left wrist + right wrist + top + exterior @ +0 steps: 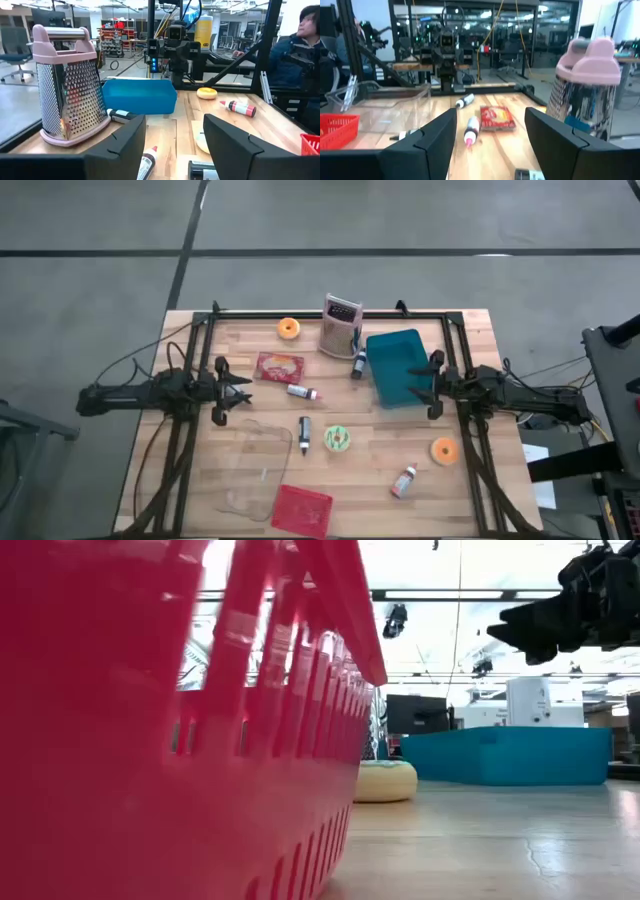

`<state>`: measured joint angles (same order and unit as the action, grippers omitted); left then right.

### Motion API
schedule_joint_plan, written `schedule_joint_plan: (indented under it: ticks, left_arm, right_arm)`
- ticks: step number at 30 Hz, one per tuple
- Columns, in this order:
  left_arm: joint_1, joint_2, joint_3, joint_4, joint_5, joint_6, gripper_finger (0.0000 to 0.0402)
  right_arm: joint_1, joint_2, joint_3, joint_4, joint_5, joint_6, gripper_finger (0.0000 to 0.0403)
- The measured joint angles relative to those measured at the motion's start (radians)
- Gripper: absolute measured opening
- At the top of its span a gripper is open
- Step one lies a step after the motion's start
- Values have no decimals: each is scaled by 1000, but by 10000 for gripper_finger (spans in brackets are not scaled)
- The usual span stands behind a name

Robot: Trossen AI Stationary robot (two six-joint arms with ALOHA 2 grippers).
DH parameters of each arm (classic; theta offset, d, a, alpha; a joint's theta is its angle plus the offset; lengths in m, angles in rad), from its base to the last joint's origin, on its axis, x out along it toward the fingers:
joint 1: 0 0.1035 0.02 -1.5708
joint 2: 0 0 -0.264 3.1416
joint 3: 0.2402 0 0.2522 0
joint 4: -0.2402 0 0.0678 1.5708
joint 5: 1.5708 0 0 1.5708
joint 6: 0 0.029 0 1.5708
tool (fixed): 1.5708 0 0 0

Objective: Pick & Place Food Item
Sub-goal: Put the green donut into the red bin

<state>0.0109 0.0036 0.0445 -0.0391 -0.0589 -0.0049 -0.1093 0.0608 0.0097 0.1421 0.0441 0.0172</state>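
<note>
Three doughnuts lie on the wooden table: an orange one (289, 328) at the far edge, a green-iced one (337, 439) in the middle, and another orange one (444, 450) at the right. A red food packet (279, 366) lies flat left of centre. My left gripper (243, 392) hovers open at the table's left, just near of the packet, pointing right. My right gripper (432, 386) hovers open at the right, over the right part of the teal bin (398, 367), pointing left. In both wrist views the left gripper (175, 145) and right gripper (490, 140) have nothing between their fingers.
A pink-topped grater (341, 325) stands at the far edge. Small bottles (303, 392) (404, 480) and dark tubes (304, 434) (357, 364) lie scattered. A clear container (255, 465) and a red basket (302, 509) sit at the near edge. A person (300, 45) sits off the table's near right corner.
</note>
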Motion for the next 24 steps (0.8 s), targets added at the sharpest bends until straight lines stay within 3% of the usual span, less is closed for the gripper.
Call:
schedule_joint_plan:
  ticks: [24]
  left_arm:
    - [0, 10, 4, 15, -1, 103, 204]
  right_arm:
    - [0, 2, 0, -20, -2, 8, 228]
